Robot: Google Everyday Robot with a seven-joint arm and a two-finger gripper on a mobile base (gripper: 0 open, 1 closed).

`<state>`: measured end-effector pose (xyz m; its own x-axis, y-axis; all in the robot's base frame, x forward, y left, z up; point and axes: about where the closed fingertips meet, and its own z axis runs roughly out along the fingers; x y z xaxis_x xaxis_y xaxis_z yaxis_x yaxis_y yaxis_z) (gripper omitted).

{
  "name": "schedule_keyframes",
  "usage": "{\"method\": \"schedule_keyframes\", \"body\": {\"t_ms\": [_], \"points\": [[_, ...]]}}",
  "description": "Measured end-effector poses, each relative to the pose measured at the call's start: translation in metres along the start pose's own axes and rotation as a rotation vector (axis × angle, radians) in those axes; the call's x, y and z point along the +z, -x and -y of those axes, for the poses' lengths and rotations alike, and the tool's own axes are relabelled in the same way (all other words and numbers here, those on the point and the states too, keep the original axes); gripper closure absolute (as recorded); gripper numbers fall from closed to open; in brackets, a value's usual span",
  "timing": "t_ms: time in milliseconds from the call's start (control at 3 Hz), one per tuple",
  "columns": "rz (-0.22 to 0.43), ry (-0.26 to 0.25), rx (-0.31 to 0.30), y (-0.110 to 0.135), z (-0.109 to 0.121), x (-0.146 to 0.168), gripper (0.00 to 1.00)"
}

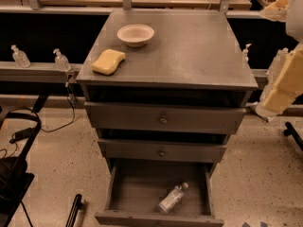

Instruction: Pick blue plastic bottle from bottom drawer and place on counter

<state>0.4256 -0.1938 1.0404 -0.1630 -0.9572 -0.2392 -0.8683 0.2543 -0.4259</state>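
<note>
One bottle (173, 198) is lying on its side in the open bottom drawer (135, 188), low in the frame and right of centre, its white cap pointing toward the upper right. Two knobbed drawers (163, 119) are sitting above it. On the grey desk (199, 51), upper centre, a bowl (136, 34) and a yellow sponge (108, 61) are resting near its left side. At the right edge, the pale tool (284, 82) is hanging well apart from the bottle; it is fully open.
</note>
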Motion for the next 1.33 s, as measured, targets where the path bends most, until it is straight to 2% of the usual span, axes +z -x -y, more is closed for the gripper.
{"method": "schedule_keyframes", "body": {"t_ms": [333, 667, 1000, 1333], "points": [[-0.006, -0.003, -0.014, 0.002, 0.004, 0.004, 0.0], [-0.006, 0.006, -0.062, 0.004, 0.0, 0.034, 0.0], [-0.006, 0.038, -0.202, 0.006, -0.022, 0.116, 0.0], [-0.018, 0.199, -0.309, -0.02, -0.087, 0.238, 0.0]]}}
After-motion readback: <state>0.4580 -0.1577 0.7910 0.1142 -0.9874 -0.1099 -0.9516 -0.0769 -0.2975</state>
